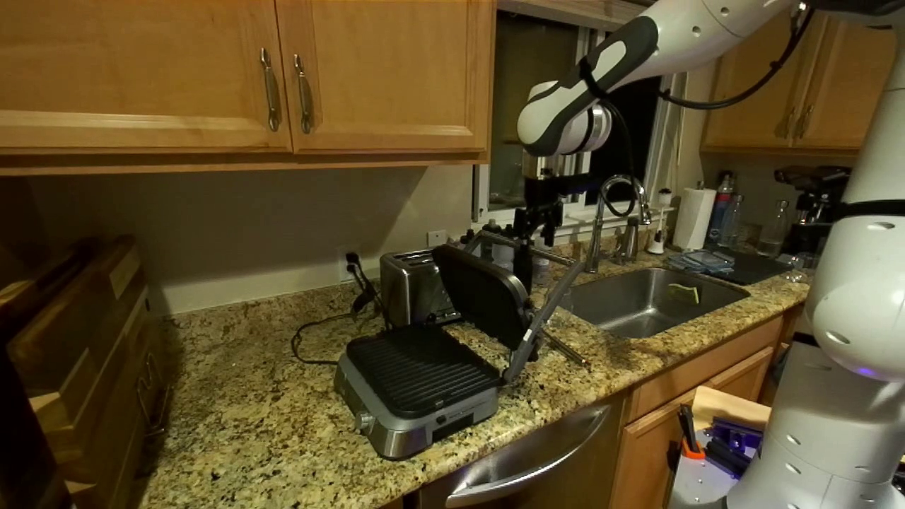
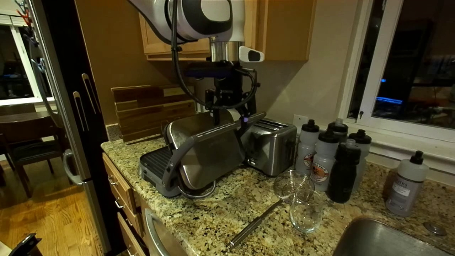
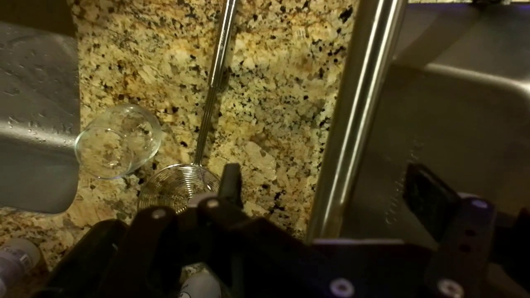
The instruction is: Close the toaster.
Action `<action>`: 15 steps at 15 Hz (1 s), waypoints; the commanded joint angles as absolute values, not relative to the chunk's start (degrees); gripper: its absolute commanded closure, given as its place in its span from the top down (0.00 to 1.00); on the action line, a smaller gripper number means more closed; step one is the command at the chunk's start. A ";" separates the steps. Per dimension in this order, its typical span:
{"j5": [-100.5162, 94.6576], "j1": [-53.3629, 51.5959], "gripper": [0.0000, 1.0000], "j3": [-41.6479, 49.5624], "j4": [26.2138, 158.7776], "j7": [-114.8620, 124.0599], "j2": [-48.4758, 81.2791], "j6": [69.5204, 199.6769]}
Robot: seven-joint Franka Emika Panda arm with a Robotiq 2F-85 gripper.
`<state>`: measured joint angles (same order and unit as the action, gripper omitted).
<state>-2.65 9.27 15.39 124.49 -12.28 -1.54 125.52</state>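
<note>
The toaster, a silver-and-black contact grill, stands on the counter with its ribbed lower plate [image 1: 424, 367] exposed. Its lid [image 1: 481, 290] is raised and tilted back, and its outer steel face [image 2: 217, 153] shows in an exterior view. The lid's bar handle [image 3: 358, 124] runs between my gripper's fingers in the wrist view, with the lid's face [image 3: 455, 124] on the right. My gripper [image 3: 323, 167] is open, with nothing held; it also shows pointing down at the lid and handle in both exterior views [image 1: 524, 261] [image 2: 231, 117]. I cannot tell whether a finger touches the handle.
A shiny steel slotted appliance [image 2: 273, 149] stands close beside the raised lid. Several bottles [image 2: 327, 160], a clear glass [image 2: 306, 213] and a wire strainer [image 2: 256, 224] are near the sink [image 1: 650, 311]. Wooden boards [image 1: 78, 353] stand at the counter's far end, under cabinets [image 1: 382, 71].
</note>
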 commanded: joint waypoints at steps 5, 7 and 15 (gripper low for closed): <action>-1.97 10.61 0.78 14.23 124.61 -11.54 -0.66 126.10; -1.68 10.69 0.62 14.25 124.70 -11.86 -0.63 125.92; 1.01 11.05 0.09 14.29 125.34 -13.09 -1.44 124.90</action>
